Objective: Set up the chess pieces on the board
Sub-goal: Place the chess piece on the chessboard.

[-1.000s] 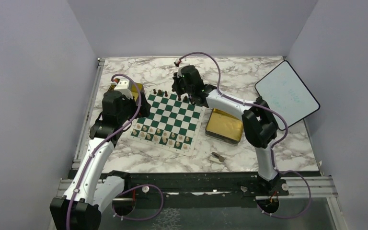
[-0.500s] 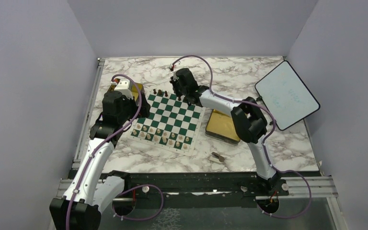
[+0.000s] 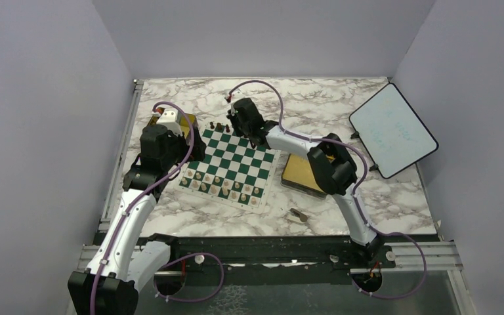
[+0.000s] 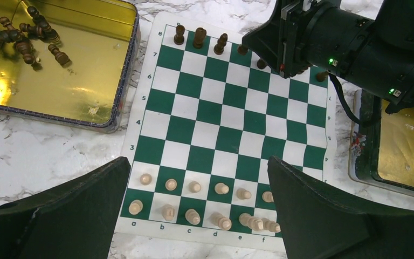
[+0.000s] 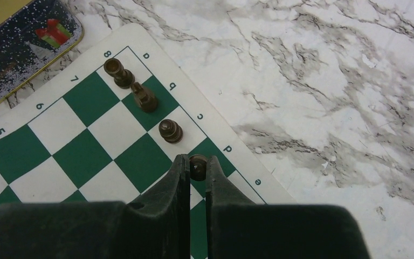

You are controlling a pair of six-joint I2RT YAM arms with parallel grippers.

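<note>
The flat green-and-white chequered board [image 5: 86,156] lies under the right claw [image 5: 196,171], with its far edge row directly beneath the fingertips. The gold rectangular metal tin [image 4: 86,86] sits ahead and to the left of the left claw [image 4: 198,162], which hangs wide open over the board's left edge and holds nothing. The right claw is pinched narrow on a small dark brown turned chess piece [image 5: 198,161], gripped at its rounded head. Whether its base touches the square I cannot tell. Three dark brown pieces [image 5: 143,97] stand just left of that claw, and pale beige pieces [image 4: 194,187] stand on the board's near rows. Such a piece looks light, rigid, smooth and top-heavy. A hold high on the head or neck suits it, though it may swivel or tip on release.
</note>
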